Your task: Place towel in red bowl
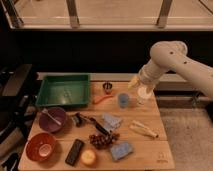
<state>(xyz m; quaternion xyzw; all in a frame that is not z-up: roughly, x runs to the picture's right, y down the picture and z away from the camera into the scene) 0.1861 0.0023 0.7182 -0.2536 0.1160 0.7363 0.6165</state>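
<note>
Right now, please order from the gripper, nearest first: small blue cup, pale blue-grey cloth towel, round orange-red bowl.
gripper over the table, right rear.
1. blue cup, just left of it.
2. towel, table middle.
3. red bowl, front-left corner.

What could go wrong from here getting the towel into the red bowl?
The open end effector hangs over the table's far right, near the small blue cup. Reaching down, it might snag the dark grape bunch beside the crumpled pale blue-grey towel. It could grab the thicker blue sponge block instead. The round orange-red bowl sits across the table beside the purple bowl, so the towel may drop short or into the wrong one.
</note>
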